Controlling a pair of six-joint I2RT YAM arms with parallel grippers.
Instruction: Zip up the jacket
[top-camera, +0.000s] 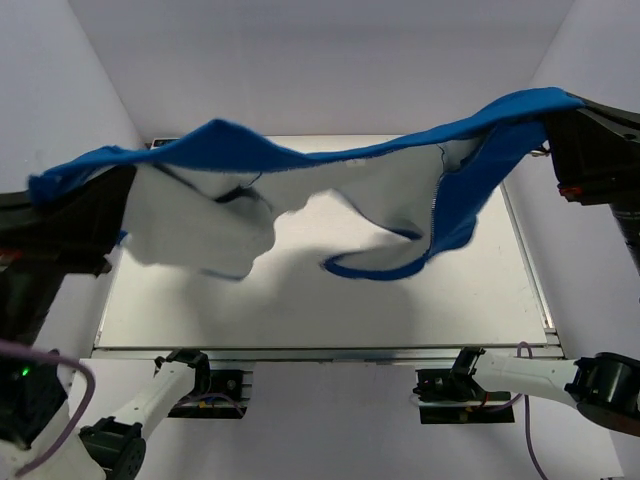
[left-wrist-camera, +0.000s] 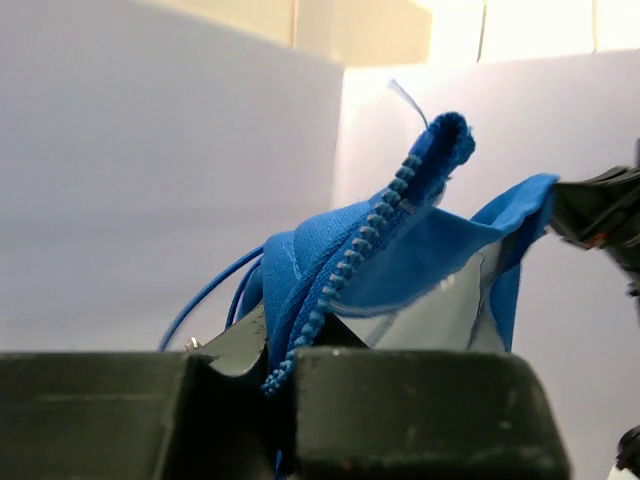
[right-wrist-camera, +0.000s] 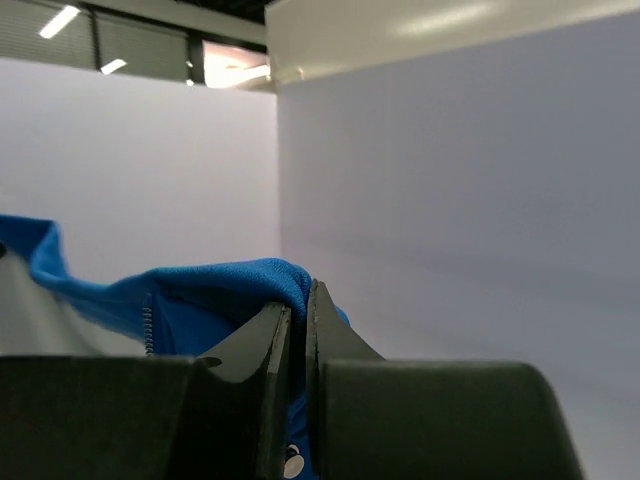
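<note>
The bright blue jacket (top-camera: 300, 160) with white lining hangs stretched in the air between both arms, above the table, its lining facing the top camera. My left gripper (top-camera: 75, 205) is shut on one end of the jacket; the left wrist view shows its blue zipper teeth (left-wrist-camera: 345, 270) pinched between my jaws (left-wrist-camera: 280, 385). My right gripper (top-camera: 560, 125) is shut on the other end; the right wrist view shows blue fabric (right-wrist-camera: 215, 285) clamped between the closed jaws (right-wrist-camera: 298, 330). A zipper line (top-camera: 436, 205) runs down the hanging part on the right.
The grey table (top-camera: 300, 300) lies below the jacket, with its metal front edge (top-camera: 330, 350) near the arm bases. White walls enclose the table on the left, back and right.
</note>
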